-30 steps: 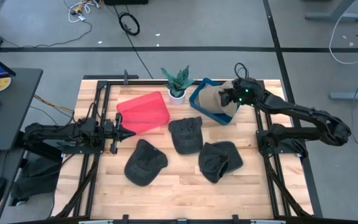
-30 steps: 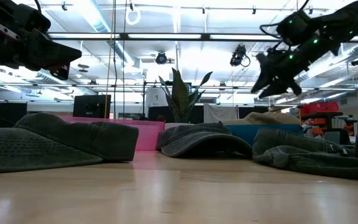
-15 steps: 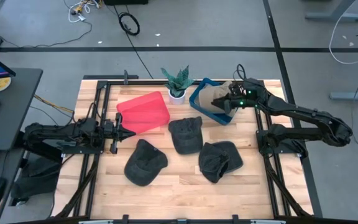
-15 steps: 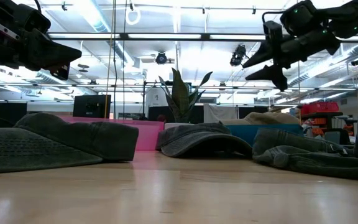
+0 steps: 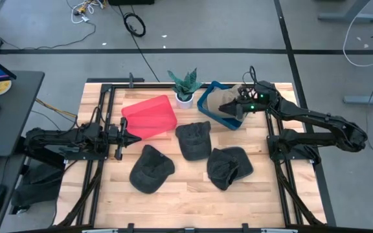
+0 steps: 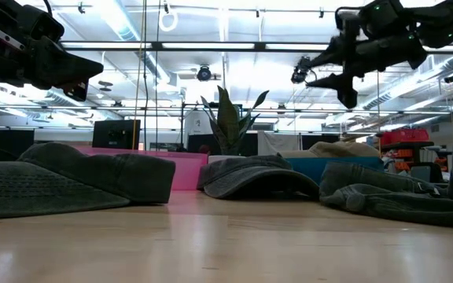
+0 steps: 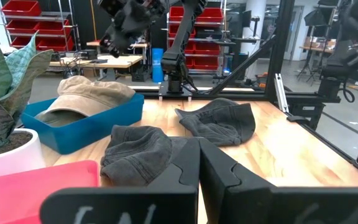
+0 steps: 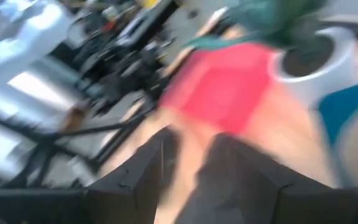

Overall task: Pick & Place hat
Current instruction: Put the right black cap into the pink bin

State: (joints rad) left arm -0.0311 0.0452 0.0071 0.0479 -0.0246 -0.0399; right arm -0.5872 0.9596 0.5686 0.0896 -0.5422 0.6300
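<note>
A tan hat (image 5: pixel 224 100) lies in a blue bin (image 5: pixel 204 109) at the table's far right; it also shows in the left wrist view (image 7: pixel 89 93). Three dark hats lie flat on the table: one in the middle (image 5: pixel 193 139), one at the near left (image 5: pixel 151 168), one at the near right (image 5: pixel 229 166). My right gripper (image 5: pixel 230 107) is open and empty, high above the bin and tan hat, its fingers level and pointing toward the table's left (image 6: pixel 309 72). My left gripper (image 5: pixel 133 138) is shut and empty, beside the red bin (image 5: pixel 149 116).
A small potted plant (image 5: pixel 184 85) stands at the far edge between the red bin and the blue bin. The two arm frames run along the table's left and right sides. Bare wood (image 5: pixel 186 188) shows along the near edge.
My right gripper has risen above the blue bin and tipped from slanting down to about level, its fingertips swinging toward the table's left. The tan hat has stayed in the bin.
</note>
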